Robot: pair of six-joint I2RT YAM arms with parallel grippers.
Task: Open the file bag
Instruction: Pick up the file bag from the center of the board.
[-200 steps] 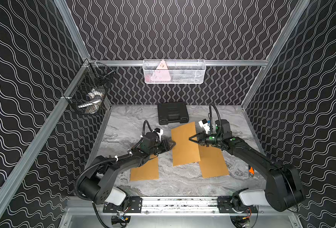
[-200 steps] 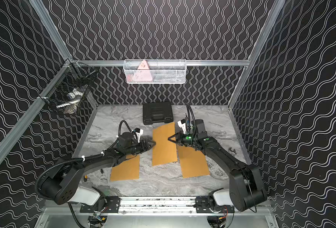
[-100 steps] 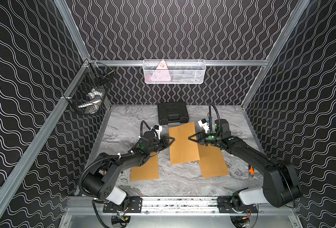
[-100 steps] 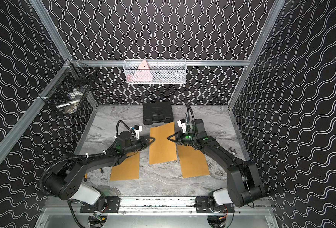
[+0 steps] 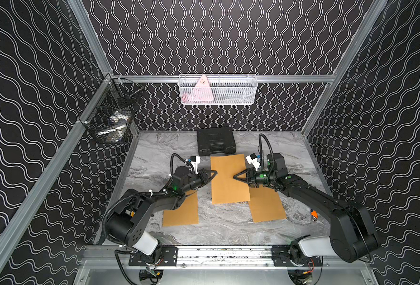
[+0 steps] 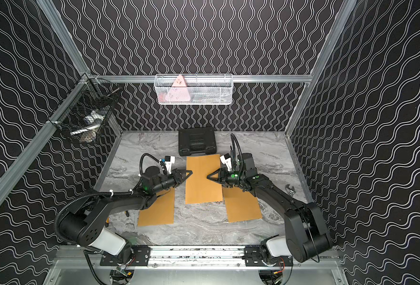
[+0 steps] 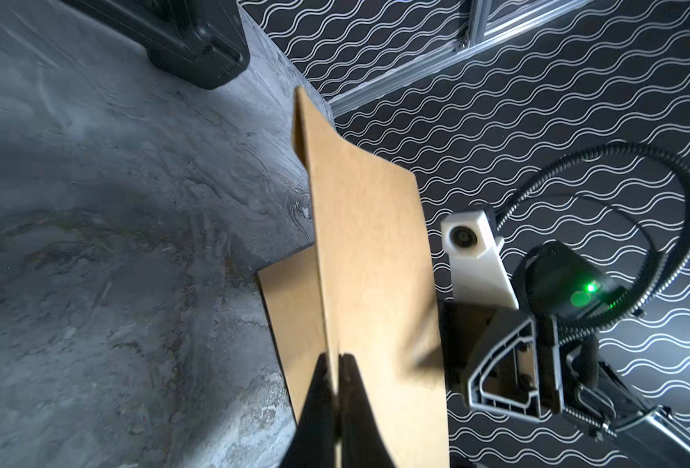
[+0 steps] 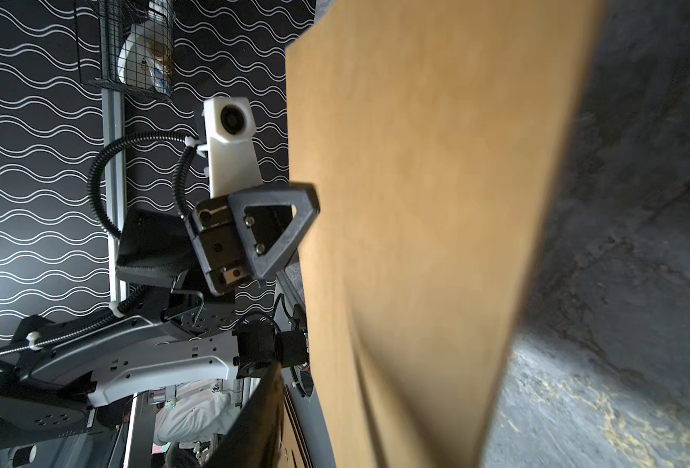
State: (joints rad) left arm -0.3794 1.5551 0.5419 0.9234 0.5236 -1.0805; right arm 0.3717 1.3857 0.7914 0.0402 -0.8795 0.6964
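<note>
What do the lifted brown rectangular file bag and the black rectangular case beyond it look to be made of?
The brown file bag is likely kraft paper or thin card with a matte finish: it is flat tan with no glare, and the sheet bows in the left wrist view. The black case is probably moulded hard plastic with a dull satin finish: it has ribbed edges and moulded latches.

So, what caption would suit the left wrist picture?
Left gripper pinching the edge of a flat brown paper file bag over the grey marbled tabletop.

Case [image 5: 216, 141] behind file bag [image 5: 228, 180]
</note>
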